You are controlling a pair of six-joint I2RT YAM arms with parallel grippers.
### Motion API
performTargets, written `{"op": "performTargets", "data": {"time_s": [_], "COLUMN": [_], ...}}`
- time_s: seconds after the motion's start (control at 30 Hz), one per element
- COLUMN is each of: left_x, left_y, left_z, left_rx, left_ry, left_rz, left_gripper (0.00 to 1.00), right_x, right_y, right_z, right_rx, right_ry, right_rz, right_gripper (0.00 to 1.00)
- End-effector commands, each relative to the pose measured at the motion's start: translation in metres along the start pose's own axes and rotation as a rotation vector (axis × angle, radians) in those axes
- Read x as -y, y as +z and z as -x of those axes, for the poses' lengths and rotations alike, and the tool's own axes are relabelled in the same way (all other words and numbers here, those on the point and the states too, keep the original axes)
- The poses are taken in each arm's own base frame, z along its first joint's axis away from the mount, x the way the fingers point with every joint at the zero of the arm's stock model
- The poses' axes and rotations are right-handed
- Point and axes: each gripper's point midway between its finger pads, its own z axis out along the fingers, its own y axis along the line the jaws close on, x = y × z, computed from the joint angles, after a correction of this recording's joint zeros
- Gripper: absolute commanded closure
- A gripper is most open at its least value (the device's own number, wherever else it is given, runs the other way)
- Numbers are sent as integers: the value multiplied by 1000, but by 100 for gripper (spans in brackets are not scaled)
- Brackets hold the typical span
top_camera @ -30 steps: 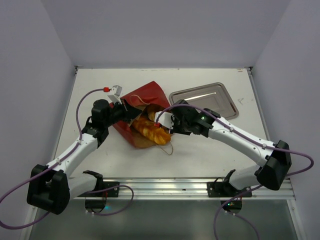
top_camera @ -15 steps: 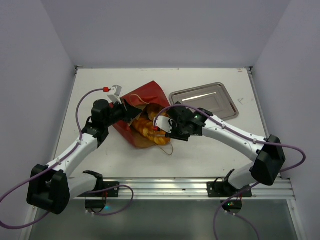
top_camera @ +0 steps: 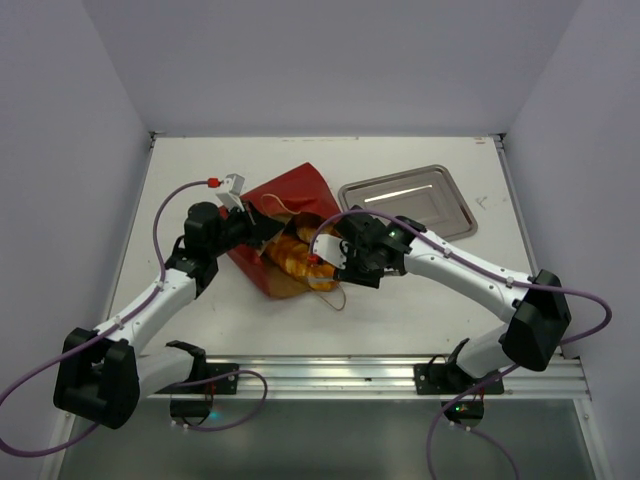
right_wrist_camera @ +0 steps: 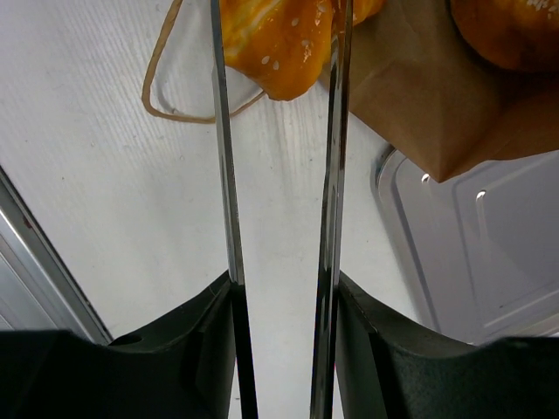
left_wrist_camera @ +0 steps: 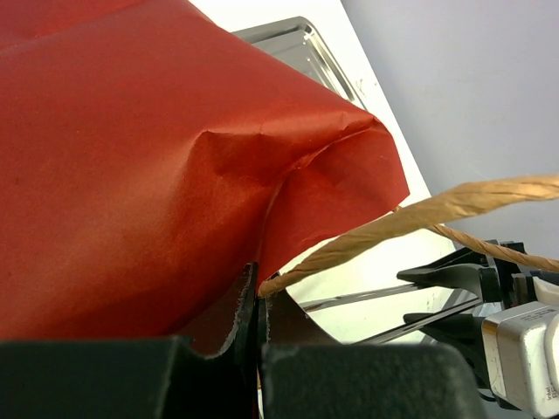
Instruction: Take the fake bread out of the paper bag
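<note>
Looking at the right claw (right_wrist_camera: 278,26) first: narrow, thin fingers (right_wrist_camera: 224,175) straddling the tip of a glossy golden-orange seeded toy bread roll (right_wrist_camera: 279,44) but apparently not pinching it yet. All of that right at the mouth of the dark red paper carrier bag with the brown kraft inside (top_camera: 295,190).

Over at 9 o'clock from there, left claw (left_wrist_camera: 258,290) clamped on the bag's red edge, with a thin looped string handle (left_wrist_camera: 419,216) running out past it.

Progress-wise: basically nothing done. No bread out on the white table (top_camera: 200,160), none on the shiny rectangular metal tray (top_camera: 420,205) at 2 o'clock from the bag. Needs this first roll pulled clear toward 5 o'clock, then every other piece after it.

Hard-to-see stuff:
- Can't count the breads, just a bunched orange heap from above with the right claw partly over it.
- Fingertips cut off at 12 o'clock of the right wrist view, so calling the lack of a pinch a best guess.
- Left wrist view mostly red paper, so no look inside from there.
</note>
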Motion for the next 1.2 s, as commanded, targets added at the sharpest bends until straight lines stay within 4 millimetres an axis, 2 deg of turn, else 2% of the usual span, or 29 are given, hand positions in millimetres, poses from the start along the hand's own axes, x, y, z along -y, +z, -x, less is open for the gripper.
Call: {"op": "performTargets", "data": {"time_s": [0.0, 0.23, 0.37, 0.6, 0.8, 0.97, 1.17], "left_x": [9, 17, 22, 21, 17, 16, 8], "left_y": [-1, -2, -6, -19, -37, -51, -47], "left_z": [11, 13, 17, 26, 38, 44, 34], "left_rx": [48, 70, 93, 175, 289, 362, 341], "left_ry": [9, -23, -42, -88, -155, -202, -225], "left_rz": [-32, -71, -82, -42, 7, 30, 49], "left_gripper": [100, 100, 100, 100, 100, 100, 100], "right_x": [-4, -15, -10, 1, 9, 11, 10], "right_y": [-4, 7, 13, 6, -5, -10, -19], "right_z": [-2, -2, -6, -12, -5, 5, 23], "right_rx": [-27, -88, -135, -172, -137, -90, -8], "right_ry": [12, -2, 6, 18, 35, 51, 57], "right_rz": [13, 15, -12, -75, -99, -83, -42], "right_gripper": [54, 54, 57, 59, 63, 76, 94]}}
